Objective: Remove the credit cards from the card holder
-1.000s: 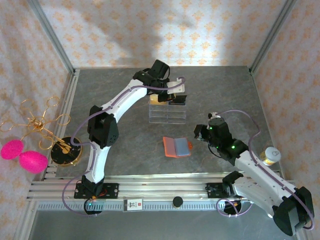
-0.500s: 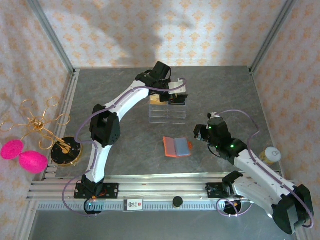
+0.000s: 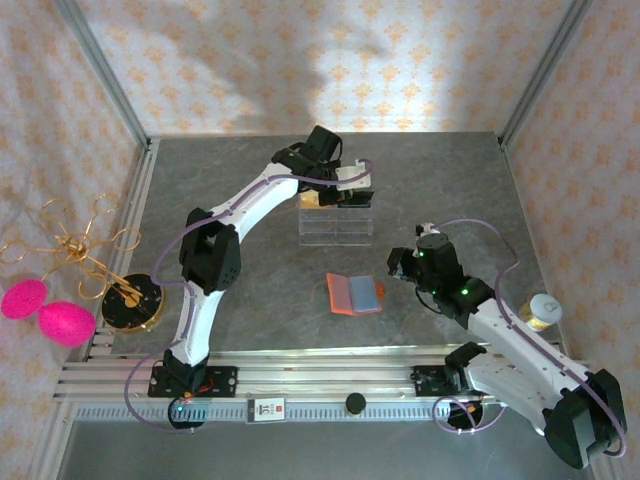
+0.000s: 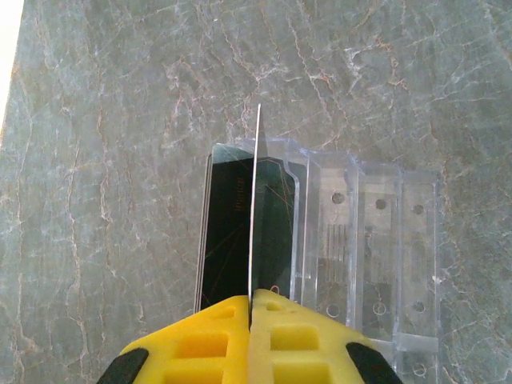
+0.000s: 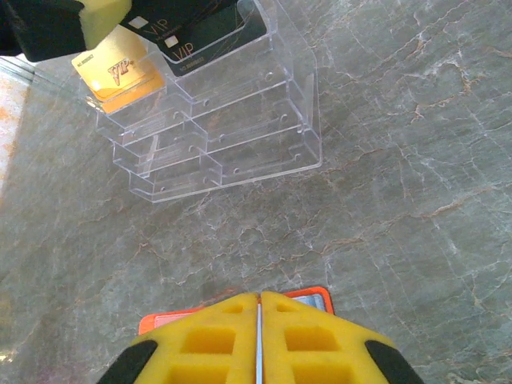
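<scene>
A clear rack (image 3: 335,222) stands mid-desk (image 3: 440,180), holding 1 gold card (image 5: 120,76) and 1 black card (image 4: 228,240). The left tool (image 4: 250,304) pinches a thin card (image 4: 256,184) edge-on over the black card. The open wallet (image 3: 354,295) lies well below and a little to the side of the clenched, empty right tool (image 5: 259,308).

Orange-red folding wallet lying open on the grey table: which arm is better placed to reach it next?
Right. The right gripper hangs shut well above and a little to the side of the orange-red folding wallet, while the left gripper is away at the clear acrylic tiered rack, shut on a thin card seen edge-on.
</scene>
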Robot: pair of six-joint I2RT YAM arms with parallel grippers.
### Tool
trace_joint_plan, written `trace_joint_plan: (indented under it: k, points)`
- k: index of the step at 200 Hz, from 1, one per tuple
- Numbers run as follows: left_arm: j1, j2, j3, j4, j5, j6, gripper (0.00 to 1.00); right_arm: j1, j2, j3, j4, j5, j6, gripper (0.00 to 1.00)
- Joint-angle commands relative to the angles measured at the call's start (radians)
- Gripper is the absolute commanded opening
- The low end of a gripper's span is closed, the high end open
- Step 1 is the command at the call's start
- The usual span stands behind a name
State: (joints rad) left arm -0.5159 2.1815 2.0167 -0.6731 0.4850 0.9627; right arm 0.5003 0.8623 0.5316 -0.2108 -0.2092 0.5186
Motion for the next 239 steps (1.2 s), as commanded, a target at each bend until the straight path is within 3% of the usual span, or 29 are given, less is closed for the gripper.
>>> trace_joint_plan:
  k: [1,24,57,79,101,111,121,128,153,156,159,178,199,225,239]
  points:
    - [0.008,-0.018,-0.021,0.043,-0.046,-0.026,0.0,-0.006,-0.005,0.019,0.023,0.005,-0.012,0.1]
    - [0.007,-0.026,-0.024,0.083,-0.079,-0.063,0.03,-0.006,-0.008,0.018,0.025,-0.004,-0.011,0.12]
    - [0.009,-0.04,0.017,0.125,-0.078,-0.147,0.36,-0.006,-0.011,0.011,0.037,-0.007,-0.004,0.31]
    - [0.012,-0.057,0.034,0.156,-0.056,-0.208,0.49,-0.006,-0.019,0.008,0.041,-0.003,-0.001,0.45]
    - [0.021,-0.095,0.032,0.216,-0.057,-0.308,0.55,-0.006,-0.024,0.012,0.039,0.011,-0.004,0.54]
    - [0.032,-0.127,0.017,0.26,-0.046,-0.387,0.68,-0.006,-0.026,0.012,0.042,0.03,-0.003,0.59]
    - [0.043,-0.172,-0.016,0.307,-0.016,-0.456,0.83,-0.006,-0.026,0.012,0.047,0.052,0.001,0.65]
    - [0.049,-0.215,-0.063,0.367,0.0,-0.518,0.99,-0.005,-0.026,0.012,0.056,0.076,0.002,0.73]
    - [0.054,-0.463,-0.38,0.698,0.008,-0.736,0.99,-0.006,-0.009,0.021,0.059,0.204,0.025,0.84]
    - [0.055,-0.495,-0.43,0.744,0.002,-0.763,0.99,-0.006,-0.006,0.025,0.057,0.216,0.027,0.96]
    - [0.055,-0.53,-0.479,0.794,-0.01,-0.79,0.99,-0.006,-0.003,0.028,0.054,0.233,0.032,1.0]
    - [0.056,-0.748,-0.799,1.108,-0.167,-0.987,0.99,-0.006,0.028,0.045,0.024,0.361,0.097,1.0]
    - [0.055,-0.957,-1.105,1.297,-0.376,-1.147,0.99,-0.006,0.075,0.072,-0.024,0.457,0.141,1.0]
    - [0.061,-1.139,-1.301,1.16,-0.714,-1.256,0.99,-0.006,0.132,0.085,-0.027,0.512,0.16,1.0]
    - [0.072,-1.215,-1.391,1.103,-0.8,-1.227,0.99,-0.006,0.148,0.094,-0.036,0.527,0.188,1.0]
